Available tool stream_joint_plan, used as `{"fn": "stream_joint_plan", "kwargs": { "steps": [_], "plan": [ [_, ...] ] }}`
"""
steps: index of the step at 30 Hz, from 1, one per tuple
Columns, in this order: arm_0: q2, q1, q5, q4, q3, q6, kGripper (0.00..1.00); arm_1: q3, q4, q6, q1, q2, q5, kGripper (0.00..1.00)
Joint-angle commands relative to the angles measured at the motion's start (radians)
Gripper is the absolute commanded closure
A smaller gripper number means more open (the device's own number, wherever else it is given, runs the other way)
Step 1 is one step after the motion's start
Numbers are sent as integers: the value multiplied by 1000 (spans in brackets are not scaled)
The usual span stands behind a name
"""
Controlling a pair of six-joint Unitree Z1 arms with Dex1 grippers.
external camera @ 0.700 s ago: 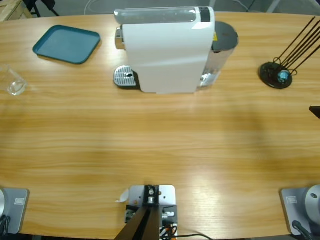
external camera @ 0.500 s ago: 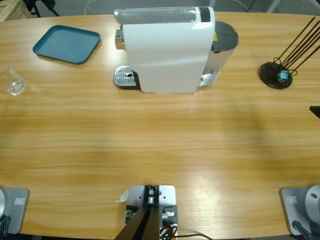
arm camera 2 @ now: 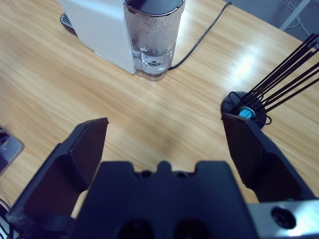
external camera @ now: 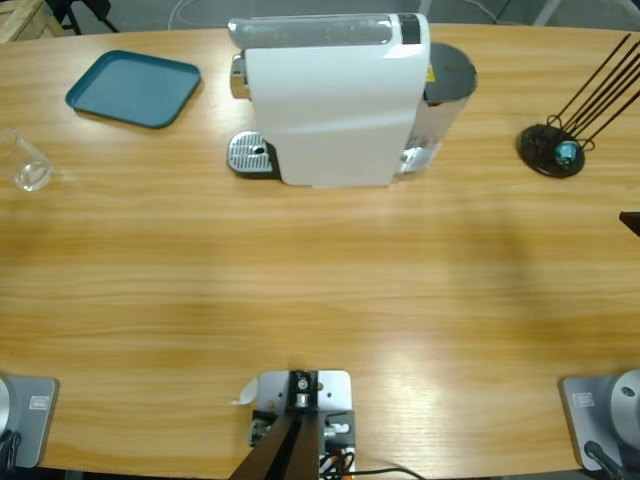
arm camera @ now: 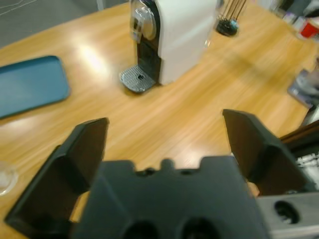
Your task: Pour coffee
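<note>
White coffee machine [external camera: 330,100], teal tray [external camera: 133,88], light wood-grain table [external camera: 320,290], black wire capsule rack [external camera: 552,150], blue capsule [external camera: 567,153], black grippers.

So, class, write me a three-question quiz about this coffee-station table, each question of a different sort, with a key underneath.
1. True or false: a cup stands on the white coffee machine's round metal drip tray.
2. Which item holds the small blue capsule? A) the teal rectangular tray B) the black wire rack C) the clear glass cup
3. Fill in: in the wrist views, both the left gripper and the right gripper have their jaws ____.

Key: 1 false; 2 B; 3 open.
</note>
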Motion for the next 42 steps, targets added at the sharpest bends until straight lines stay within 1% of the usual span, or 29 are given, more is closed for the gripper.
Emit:
{"fn": "stream_joint_plan", "kwargs": {
  "steps": [1, 2, 4, 6, 7, 9, 11, 15, 17, 25, 26, 28, 30, 32, 34, 37, 38, 39, 40, 41, 42],
  "plan": [
    [470, 13, -27, 44, -373, -251, 0, -3, 8, -13, 9, 11, -3, 0],
    [518, 31, -63, 24, -401, -306, 0, -3, 8, -13, 9, 11, -3, 0],
    [619, 87, -197, -3, -452, -413, 0, -3, 8, -12, 10, 11, -3, 0],
    [711, 140, -320, -75, -465, -518, 0, -3, 8, -12, 10, 12, -3, 0],
    [752, 149, -362, -119, -469, -555, 0, -3, 8, -13, 10, 13, -3, 0],
    [796, 149, -385, -154, -483, -562, 17, -3, 8, -13, 10, 13, -1, 0],
    [828, 150, -394, -154, -491, -566, 67, -3, 8, -13, 10, 15, -1, 0],
    [885, 154, -390, -154, -491, -578, 80, -5, 8, -13, 10, 23, -1, 0],
    [912, 155, -384, -154, -495, -587, 112, -4, 8, -13, 10, 23, -1, 0],
    [1007, 151, -406, -163, -549, -587, 117, -5, 8, -13, 10, 22, -1, 0],
    [1013, 147, -409, -163, -555, -587, 136, -5, 8, -13, 10, 23, -1, 0],
    [1021, 139, -411, -164, -561, -587, 255, -6, 8, -13, 10, 25, -1, 0],
    [1028, 133, -413, -164, -558, -589, 279, -6, 8, -14, 10, 25, -2, 0],
    [1032, 133, -410, -164, -552, -589, 360, -6, 8, -13, 10, 24, -1, 0],
    [1035, 132, -417, -176, -554, -590, 405, -5, 8, -14, 10, 24, -1, 0],
    [1037, 128, -425, -179, -563, -591, 412, -7, 8, -14, 10, 29, -1, 0],
    [1037, 128, -424, -179, -561, -592, 481, -7, 8, -13, 10, 31, -1, 0],
    [1035, 128, -424, -179, -559, -593, 519, -8, 8, -13, 10, 31, -1, 0],
    [1033, 128, -426, -179, -557, -593, 533, -7, 9, -14, 10, 31, -1, 0],
    [1031, 126, -431, -179, -556, -593, 633, -7, 9, -14, 10, 29, -1, 0],
    [1031, 122, -437, -179, -556, -593, 692, -7, 10, -14, 10, 29, -1, 0]
  ]
}}
